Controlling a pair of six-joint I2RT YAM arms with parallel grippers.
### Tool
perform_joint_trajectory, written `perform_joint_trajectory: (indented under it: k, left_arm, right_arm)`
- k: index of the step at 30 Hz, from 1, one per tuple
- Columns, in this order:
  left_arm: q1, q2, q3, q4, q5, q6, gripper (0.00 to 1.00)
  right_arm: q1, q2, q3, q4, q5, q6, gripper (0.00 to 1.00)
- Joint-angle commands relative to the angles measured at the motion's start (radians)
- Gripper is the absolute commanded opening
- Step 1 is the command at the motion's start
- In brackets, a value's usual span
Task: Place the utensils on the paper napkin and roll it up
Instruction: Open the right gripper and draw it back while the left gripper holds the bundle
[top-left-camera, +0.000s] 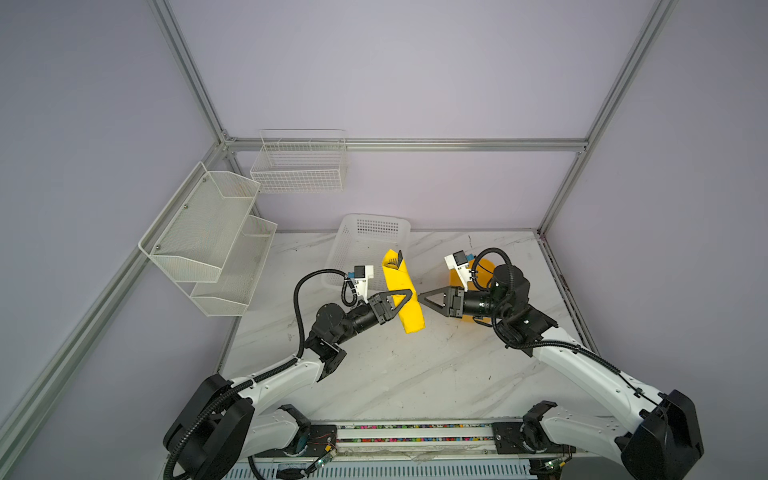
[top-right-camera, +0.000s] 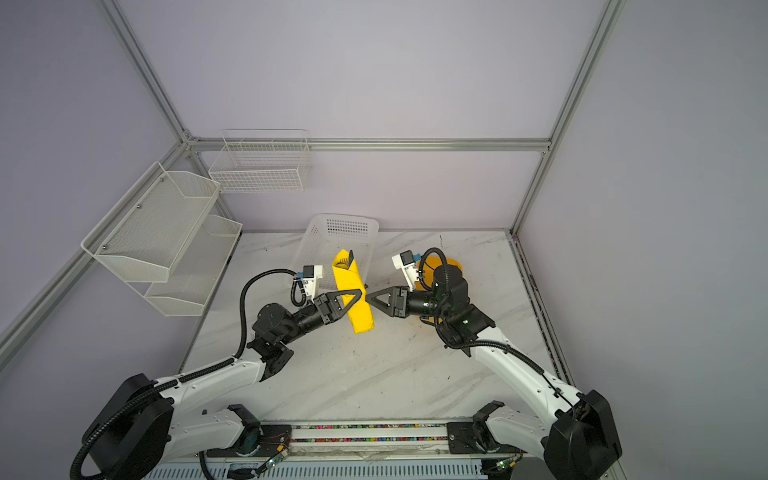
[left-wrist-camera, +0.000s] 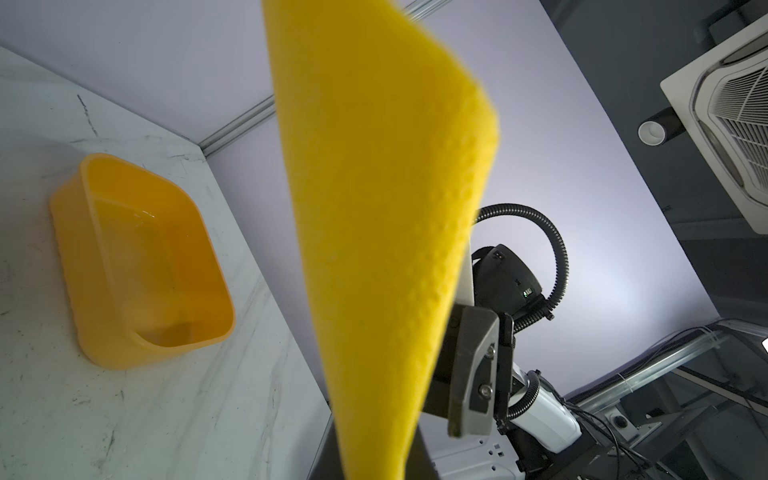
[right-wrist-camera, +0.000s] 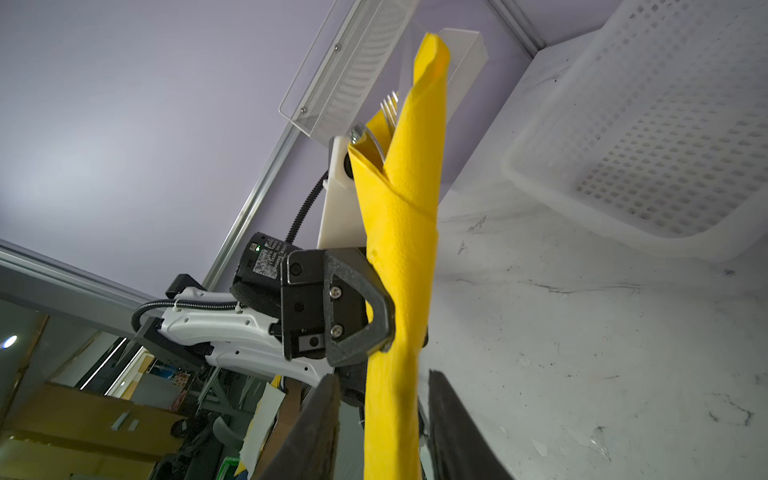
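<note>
My left claw (top-left-camera: 409, 296) is clamped round the middle of the rolled yellow napkin (top-left-camera: 397, 276). It holds the roll nearly upright in front of the white plastic basket (top-left-camera: 357, 232). My right claw (top-left-camera: 421, 299) faces it with fingers apart, tips just at the roll and not pinching it. A fork (right-wrist-camera: 389, 109) and a curved shiny edge poke out of the roll's open top. The orange tub (left-wrist-camera: 83, 266) sits on the marble table (top-left-camera: 415, 374) beneath my right arm.

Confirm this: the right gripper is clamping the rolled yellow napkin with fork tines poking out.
Wrong gripper: the left gripper is clamping the rolled yellow napkin with fork tines poking out. The right wrist view shows this, the right gripper open around the roll.
</note>
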Motion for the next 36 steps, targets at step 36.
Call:
perform_joint_trajectory:
  k: [36]
  left_arm:
    - [0.236,-0.063,0.058,-0.068,0.193,0.024,0.07]
  right_arm:
    - [-0.058,0.315,0.074,-0.160,0.451,0.007,0.51]
